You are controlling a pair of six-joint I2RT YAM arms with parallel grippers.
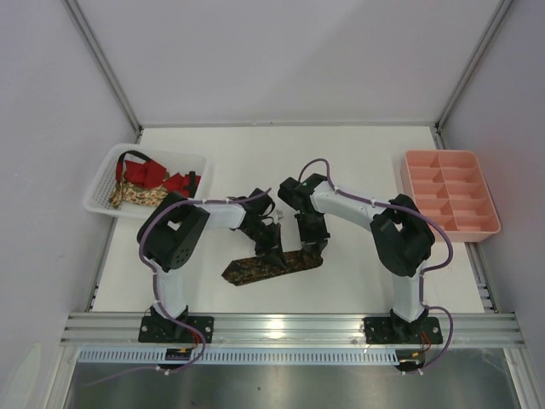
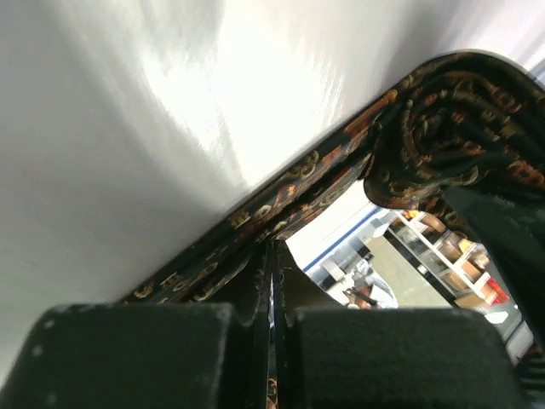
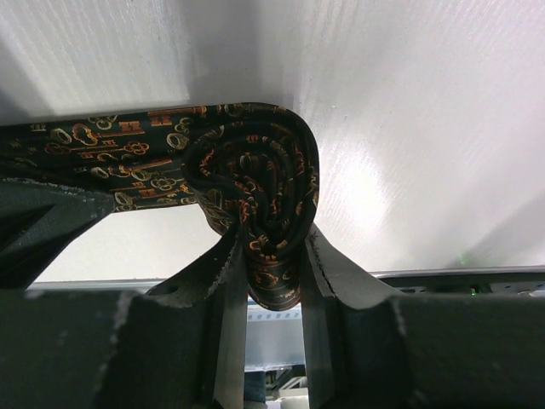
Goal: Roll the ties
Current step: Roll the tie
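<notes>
Right end effector clamps brown tie's coil; left end effector pinches flat strip. Unrolled length runs left, along bench's near edge.

1 tie lies near the table's front middle, a basket of ties behind-left, a tray behind-right.

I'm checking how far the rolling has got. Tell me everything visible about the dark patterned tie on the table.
The dark tie looks like woven fabric, near-black with small orange and gold motifs. One end is wound into a tight spiral, which is pinched between the fingers of the right gripper. The rest runs out unrolled along the white table to a pointed tip on the left. The left gripper is shut on the unrolled strip.
</notes>
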